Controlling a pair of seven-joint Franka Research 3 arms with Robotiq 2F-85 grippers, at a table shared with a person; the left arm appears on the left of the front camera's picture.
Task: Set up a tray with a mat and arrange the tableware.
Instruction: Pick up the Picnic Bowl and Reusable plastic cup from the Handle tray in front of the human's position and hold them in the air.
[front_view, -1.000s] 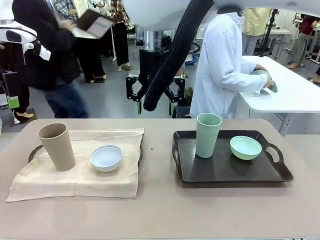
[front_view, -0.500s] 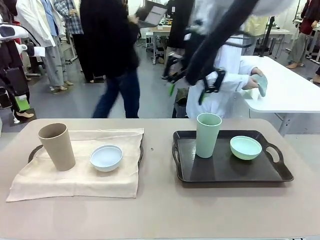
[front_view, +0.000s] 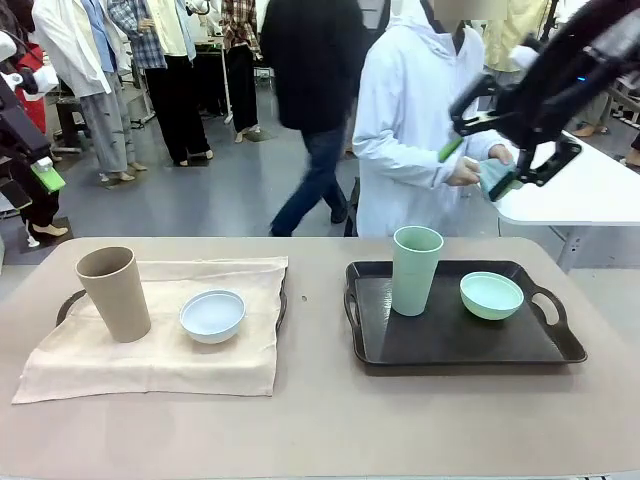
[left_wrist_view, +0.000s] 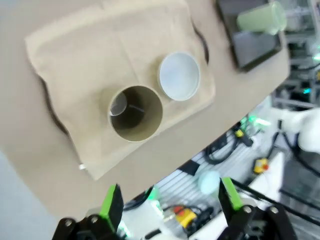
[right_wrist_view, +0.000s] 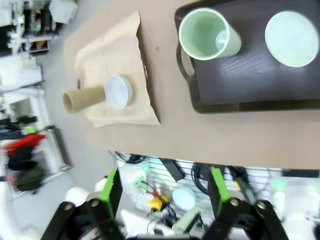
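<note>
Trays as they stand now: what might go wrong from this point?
1. The mat lies skewed and rumpled over the left tray; tugging it straight may topple the tall tan cup standing on it.
2. The right tray has no mat; the pale green cup on it looks easy to tip if gripped off-centre.

On the table (front_view: 320, 420), a tan cup (front_view: 113, 293) and a white bowl (front_view: 212, 315) stand on a beige mat (front_view: 150, 365) at left. A pale green cup (front_view: 416, 270) and a pale green bowl (front_view: 491, 295) sit in the dark tray (front_view: 450, 345) at right. The right tool (front_view: 478, 167) hangs high beyond it, jaws seemingly apart.
</note>
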